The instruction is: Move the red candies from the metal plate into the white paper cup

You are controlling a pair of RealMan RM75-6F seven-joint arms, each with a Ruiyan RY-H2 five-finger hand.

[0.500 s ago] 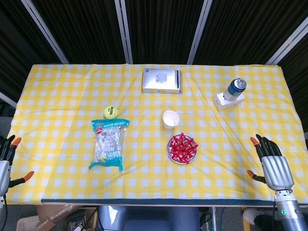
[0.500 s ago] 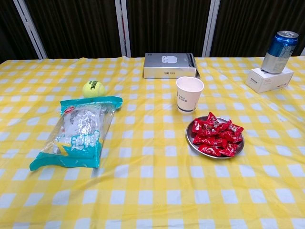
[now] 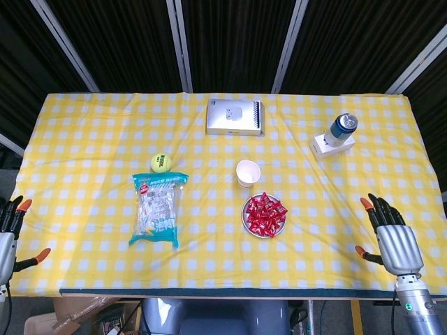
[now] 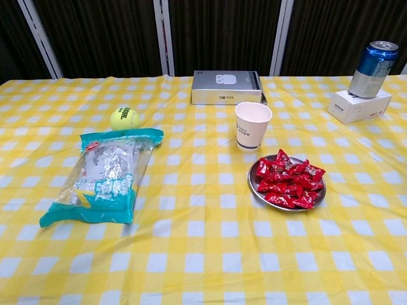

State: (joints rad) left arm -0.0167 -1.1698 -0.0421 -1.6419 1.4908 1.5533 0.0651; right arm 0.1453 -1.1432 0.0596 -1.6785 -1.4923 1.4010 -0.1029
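Head view: a table [image 3: 84, 125] under a yellow-and-white checked cloth carries every object. Red candies [image 3: 264, 214] lie heaped on a metal plate [image 3: 246, 222] toward the front edge, right of centre; a white paper cup [image 3: 247, 173] stands upright just behind the plate, apart from it. Small print on the cup is too fine to read. A grey box [image 3: 235, 116] near the back edge bears a logo that stays illegible in both views. A tennis ball [image 3: 160, 162] shows dark lettering, unreadable. A teal-trimmed clear bag [image 3: 158, 209] in front of the ball carries a red badge and pale print, not legible. A blue can [image 3: 342, 127] stands on a small white box [image 3: 331, 147] toward the back right corner. Right hand [image 3: 392, 237] is at the front right corner, fingers apart, holding nothing. Left hand [image 3: 10, 234] is cut off by the frame at the front left corner, its visible fingers spread and empty. Neither hand appears in the chest view.
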